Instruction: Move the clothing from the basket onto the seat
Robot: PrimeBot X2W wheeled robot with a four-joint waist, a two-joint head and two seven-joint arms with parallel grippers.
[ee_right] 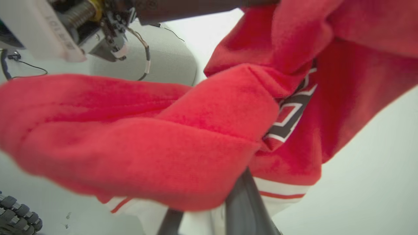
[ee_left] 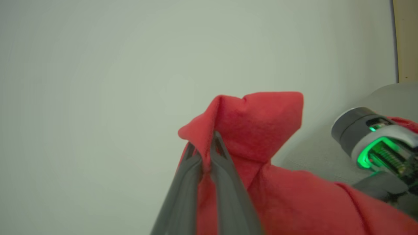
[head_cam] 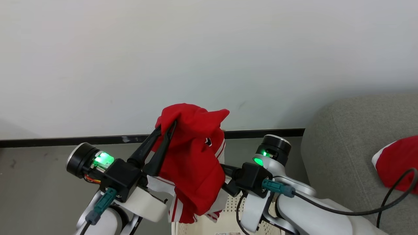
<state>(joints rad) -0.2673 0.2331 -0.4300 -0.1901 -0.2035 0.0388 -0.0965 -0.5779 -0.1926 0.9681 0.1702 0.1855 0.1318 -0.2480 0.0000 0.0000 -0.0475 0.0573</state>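
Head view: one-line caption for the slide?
Left gripper shut on a red garment held above the basket; a second red garment lies on the grey-green sofa at right.

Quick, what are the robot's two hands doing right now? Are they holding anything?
Left gripper: closed, pinching the red garment.
Right gripper: cannot tell; its fingertips are hidden under that garment.

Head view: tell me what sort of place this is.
Probably a living-room setting, maybe a test mock-up: a grey-green sofa, a white laundry basket below the arms, and a plain white wall with black skirting. The left pincer holds a red garment.
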